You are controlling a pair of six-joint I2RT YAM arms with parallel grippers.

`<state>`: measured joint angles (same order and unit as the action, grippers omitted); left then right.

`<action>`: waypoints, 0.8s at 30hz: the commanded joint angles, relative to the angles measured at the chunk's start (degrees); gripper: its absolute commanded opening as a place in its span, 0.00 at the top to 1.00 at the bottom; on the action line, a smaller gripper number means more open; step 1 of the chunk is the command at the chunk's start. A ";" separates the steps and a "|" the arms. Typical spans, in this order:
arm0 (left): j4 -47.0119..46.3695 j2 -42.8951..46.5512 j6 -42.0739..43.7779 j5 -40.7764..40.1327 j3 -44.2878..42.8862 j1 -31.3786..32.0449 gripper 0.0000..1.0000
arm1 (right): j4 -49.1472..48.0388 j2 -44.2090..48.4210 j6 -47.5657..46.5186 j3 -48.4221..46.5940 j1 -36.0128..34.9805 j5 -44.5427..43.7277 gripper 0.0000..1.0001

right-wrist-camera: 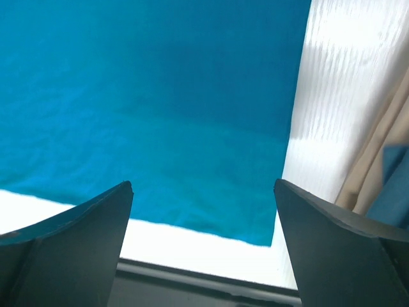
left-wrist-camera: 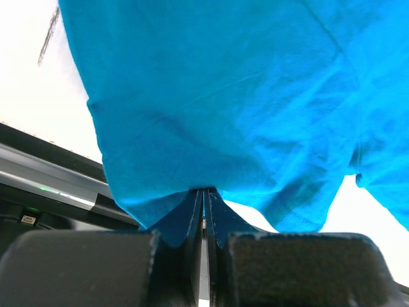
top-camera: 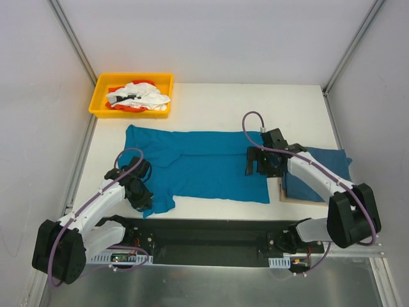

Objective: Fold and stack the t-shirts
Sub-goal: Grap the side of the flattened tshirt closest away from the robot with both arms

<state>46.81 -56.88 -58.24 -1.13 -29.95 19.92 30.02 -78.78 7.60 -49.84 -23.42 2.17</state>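
The shirt (top-camera: pixel 204 166) lies spread flat mid-table, sleeves toward the left, hem toward the right. It is soft, light cloth that will likely sag and crease rather than slip, so it is best pinched at edges or corners, both ends at once. The left gripper (left-wrist-camera: pixel 203 197) is clenched on a fold of the near left edge, by the sleeve. The right gripper (right-wrist-camera: pixel 203 192) hangs wide open, holding nothing, over the near hem corner. A folded shirt (top-camera: pixel 329 167) sits on a board (top-camera: pixel 281 192) just right of it. A tray (top-camera: pixel 99 96) of cloths (top-camera: pixel 137 96) stands at the far left
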 commanded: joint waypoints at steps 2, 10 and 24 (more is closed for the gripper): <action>0.48 0.37 2.51 -0.02 -3.09 0.47 1.00 | 1.71 7.93 4.53 4.66 -1.72 1.34 0.03; 0.39 1.07 3.39 -0.98 -2.13 0.47 1.00 | 5.48 14.70 12.43 11.96 -3.04 -5.41 0.03; 0.39 4.15 3.31 -0.72 -1.33 0.47 1.00 | 4.35 15.86 24.57 18.73 -3.65 -6.31 0.14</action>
<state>46.54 -53.60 -55.48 -1.13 -31.24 19.92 34.54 -62.52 28.67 -31.70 -26.48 -4.12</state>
